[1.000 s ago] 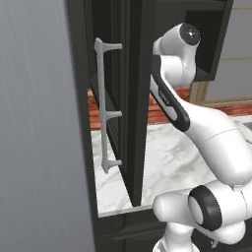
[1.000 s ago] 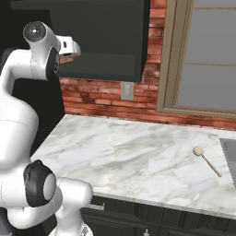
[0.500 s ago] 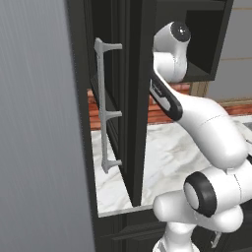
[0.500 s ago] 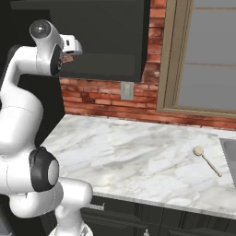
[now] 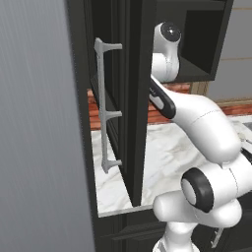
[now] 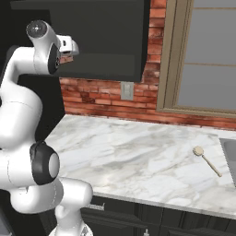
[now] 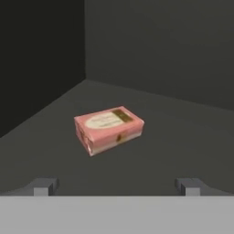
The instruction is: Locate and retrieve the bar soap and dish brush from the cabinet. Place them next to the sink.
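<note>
Dark cabinet [image 7: 151, 55] interior, flat matte floor and plain walls, made up the surroundings of the claw [image 7: 117, 186] in the hand view. Claw stood wide open; its two grey fingertips [image 7: 45, 186] were well apart at the near edge, holding nothing and touching nothing.

Bar soap [image 7: 109, 129] lay just ahead of the claw, between the lines of the two tips and slightly toward the left one, flat on the cabinet floor and turned at an angle. Clear gap between soap and both tips. Pink box with a pale oval label on top and a dark band at one end; print on the label was too small to read.

Beyond the soap, the floor ran back to the corner where the left wall met the rear wall.

From the right base view, the hand reached into the open underside region of the black wall cabinet [image 6: 101, 41], above a marble counter [image 6: 138, 156]. A wooden dish brush [image 6: 206, 160] lay on that counter, far to the right of and well below the claw, close to the sink edge [image 6: 229, 154]. Brick backsplash [image 6: 106, 99] with a grey outlet plate [image 6: 126, 91] sat behind.

Left base view showed a tall black door [image 5: 135, 98] with a grey handle [image 5: 106, 106] left of the arm.
</note>
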Robot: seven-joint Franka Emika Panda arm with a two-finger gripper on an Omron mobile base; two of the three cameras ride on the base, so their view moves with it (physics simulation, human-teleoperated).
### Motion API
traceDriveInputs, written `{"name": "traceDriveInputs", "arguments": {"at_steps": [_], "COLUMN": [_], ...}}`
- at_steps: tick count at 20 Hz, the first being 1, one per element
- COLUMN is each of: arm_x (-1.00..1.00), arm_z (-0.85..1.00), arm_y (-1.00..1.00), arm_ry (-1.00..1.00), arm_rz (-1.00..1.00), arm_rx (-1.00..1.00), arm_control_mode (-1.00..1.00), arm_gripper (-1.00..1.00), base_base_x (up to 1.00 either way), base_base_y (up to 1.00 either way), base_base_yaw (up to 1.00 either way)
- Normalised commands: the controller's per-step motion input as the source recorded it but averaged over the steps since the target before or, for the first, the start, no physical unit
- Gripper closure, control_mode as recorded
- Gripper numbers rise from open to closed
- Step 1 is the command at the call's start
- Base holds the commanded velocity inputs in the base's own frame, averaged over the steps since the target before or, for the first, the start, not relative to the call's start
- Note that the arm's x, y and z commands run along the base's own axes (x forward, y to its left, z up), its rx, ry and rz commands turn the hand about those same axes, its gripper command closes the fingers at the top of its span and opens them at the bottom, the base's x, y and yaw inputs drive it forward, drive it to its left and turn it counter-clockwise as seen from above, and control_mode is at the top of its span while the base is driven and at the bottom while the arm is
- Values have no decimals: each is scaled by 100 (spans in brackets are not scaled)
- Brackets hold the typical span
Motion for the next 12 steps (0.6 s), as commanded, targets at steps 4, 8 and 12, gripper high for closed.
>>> {"name": "traceDriveInputs", "arguments": {"at_steps": [4,8,12], "arm_x": [15,18,19], "arm_z": [-3,0,0], "arm_y": [22,24,23], "arm_ry": [3,4,7], "arm_rz": [-8,-9,-8], "arm_rx": [0,0,0], "arm_control_mode": [-100,-100,-100], "arm_gripper": [-100,-100,-100], "base_base_x": [0,0,0], "base_base_y": [0,0,0], "base_base_yaw": [0,0,0]}}
